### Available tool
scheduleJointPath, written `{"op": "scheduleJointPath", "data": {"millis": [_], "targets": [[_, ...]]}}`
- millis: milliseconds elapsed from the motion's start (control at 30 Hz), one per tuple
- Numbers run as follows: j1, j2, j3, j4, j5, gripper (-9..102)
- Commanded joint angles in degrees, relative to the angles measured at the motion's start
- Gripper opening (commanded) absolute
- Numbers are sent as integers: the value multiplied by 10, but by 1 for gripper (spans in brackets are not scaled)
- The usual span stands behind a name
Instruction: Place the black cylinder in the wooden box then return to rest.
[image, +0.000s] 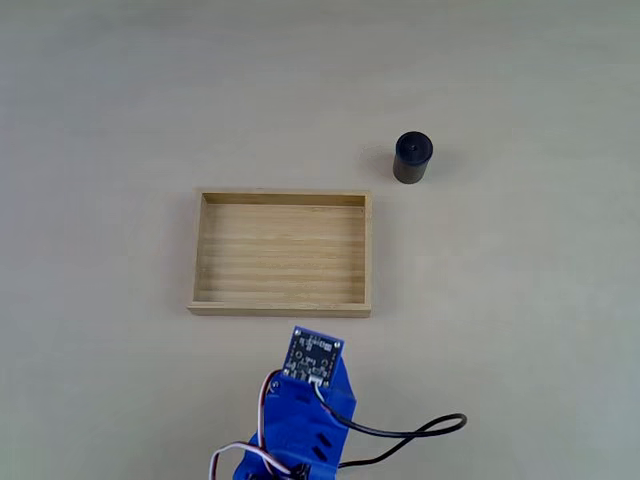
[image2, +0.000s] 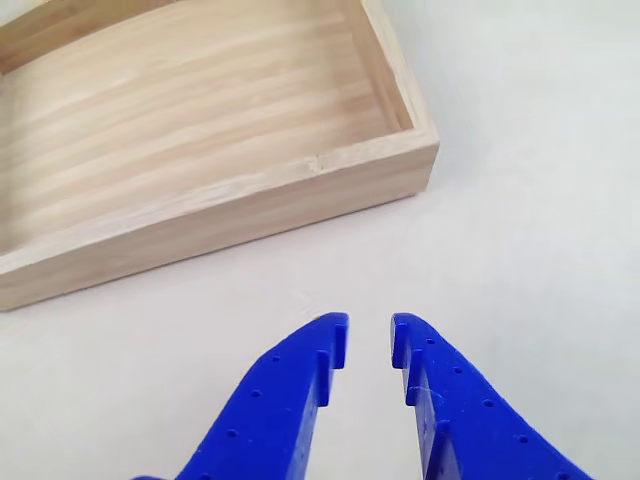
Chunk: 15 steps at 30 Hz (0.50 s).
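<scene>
pale bench (image: 520, 330), plain matte surface; the wooden box (image: 283, 253) lies flat near the middle of it in the fixed view, long sides running left to right, floor of light planks bare, low thin walls all round; the black cylinder (image: 411, 159) stands upright on the bench beyond the box's far right corner, apart from the wall, round dark top facing up; it is outside the box.

the arm (image: 300, 420), blue plastic, sits at the near edge of the bench in the fixed view, just short of the box's near wall; a small circuit board (image: 315, 355) rides on its upper end; a black cable (image: 410, 435) loops out to the right of it across the bench; red and white wires curl at its left side.

in the other view the gripper (image2: 368, 335) enters from the bottom edge, 2 blue fingers (image2: 290, 400) dotted with small holes, tips apart with a narrow gap of bare bench between them, grasping nothing; released; the box's near right corner (image2: 425, 160) lies ahead of the tips, well apart from them.
</scene>
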Motion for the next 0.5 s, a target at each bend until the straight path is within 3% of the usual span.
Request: {"op": "scheduleJointPath", "data": {"millis": [0, 100, 467], "targets": [[6, 76, -131, -29, 3, 18], [13, 140, -178, -48, 7, 26], [33, 374, -323, -175, 47, 30]]}}
